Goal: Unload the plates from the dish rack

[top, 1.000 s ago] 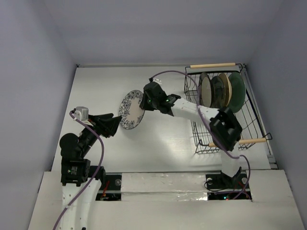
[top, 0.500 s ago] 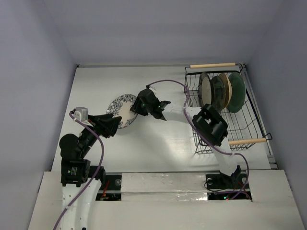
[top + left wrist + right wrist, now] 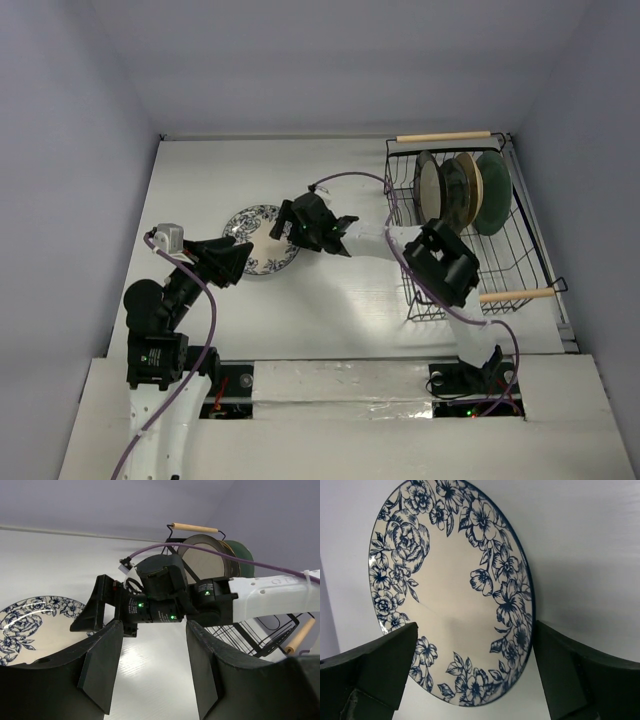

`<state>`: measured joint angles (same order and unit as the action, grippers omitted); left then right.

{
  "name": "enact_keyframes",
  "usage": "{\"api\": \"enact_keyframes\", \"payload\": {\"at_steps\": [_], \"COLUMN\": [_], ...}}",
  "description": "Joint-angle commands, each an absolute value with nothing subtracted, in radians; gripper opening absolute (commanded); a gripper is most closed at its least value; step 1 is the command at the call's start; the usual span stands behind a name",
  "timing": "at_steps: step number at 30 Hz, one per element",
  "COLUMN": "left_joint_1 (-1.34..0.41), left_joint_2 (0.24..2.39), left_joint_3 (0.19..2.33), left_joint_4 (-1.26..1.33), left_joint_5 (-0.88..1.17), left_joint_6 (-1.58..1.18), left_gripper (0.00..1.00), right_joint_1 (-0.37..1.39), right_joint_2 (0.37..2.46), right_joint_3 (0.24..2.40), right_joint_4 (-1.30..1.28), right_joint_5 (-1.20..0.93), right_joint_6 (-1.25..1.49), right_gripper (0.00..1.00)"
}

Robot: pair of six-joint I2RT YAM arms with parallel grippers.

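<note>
The white plate with blue flowers (image 3: pixel 255 238) lies flat on the table left of centre. It also shows in the right wrist view (image 3: pixel 450 590) and the left wrist view (image 3: pixel 30 625). My right gripper (image 3: pixel 284 222) is open at the plate's right edge, its fingers spread wide either side of the rim (image 3: pixel 475 630). My left gripper (image 3: pixel 238 262) is open and empty just in front of the plate (image 3: pixel 153 627). The dish rack (image 3: pixel 425 305) stands at the right with four plates upright: a tan-faced one with a dark rim (image 3: pixel 428 188), a dark one, a tan one and a teal one (image 3: pixel 494 190).
The right arm's white forearm (image 3: pixel 385 238) stretches across the table's middle from the rack side. A purple cable (image 3: pixel 350 178) loops over it. The rack's wooden handles (image 3: pixel 443 136) mark its far and near ends. Walls close in the table at the back and sides.
The right gripper carried the floral plate left, lowered it from standing on edge to flat on the table, and opened off it. The left arm has not moved.
</note>
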<state>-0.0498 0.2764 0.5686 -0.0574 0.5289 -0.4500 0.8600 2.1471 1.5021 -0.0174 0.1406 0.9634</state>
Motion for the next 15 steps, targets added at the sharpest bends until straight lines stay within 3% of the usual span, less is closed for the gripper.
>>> {"api": "enact_keyframes", "payload": {"at_steps": [1,5,7,8,9,10,11,12,15], "left_joint_1": [-0.044,-0.044,-0.044,-0.044,-0.044,-0.044,-0.044,-0.044,-0.044], "left_joint_2": [0.261,0.259,0.261,0.262,0.261,0.259,0.256,0.256,0.258], "left_joint_3": [0.572,0.571,0.571,0.572,0.572,0.572,0.572,0.571,0.571], "left_joint_4": [-0.023,-0.025,-0.025,-0.025,-0.025,-0.025,-0.025,-0.025,-0.020], "left_joint_5": [0.526,0.526,0.528,0.528,0.528,0.528,0.529,0.529,0.535], "left_joint_6": [-0.442,-0.442,-0.440,-0.440,-0.440,-0.440,-0.439,-0.440,-0.440], "left_gripper": [0.50,0.50,0.50,0.50,0.50,0.50,0.50,0.50,0.50], "right_joint_1": [0.870,0.870,0.870,0.870,0.870,0.870,0.853,0.826,0.752], "right_joint_2": [2.028,1.915,1.825,1.794,1.763,1.703,1.674,1.643,1.524], "right_joint_3": [1.522,1.522,1.520,1.520,1.523,1.523,1.523,1.520,1.494], "right_joint_4": [-0.070,-0.162,-0.230,-0.256,-0.318,-0.354,-0.386,-0.455,-0.558], "right_joint_5": [0.256,0.345,0.438,0.475,0.527,0.628,0.667,0.702,0.791], "right_joint_6": [0.873,0.732,0.677,0.611,0.579,0.549,0.493,0.468,0.385], "right_gripper": [1.00,1.00,0.89,0.81,0.50,0.25,0.09,0.00,0.00]}}
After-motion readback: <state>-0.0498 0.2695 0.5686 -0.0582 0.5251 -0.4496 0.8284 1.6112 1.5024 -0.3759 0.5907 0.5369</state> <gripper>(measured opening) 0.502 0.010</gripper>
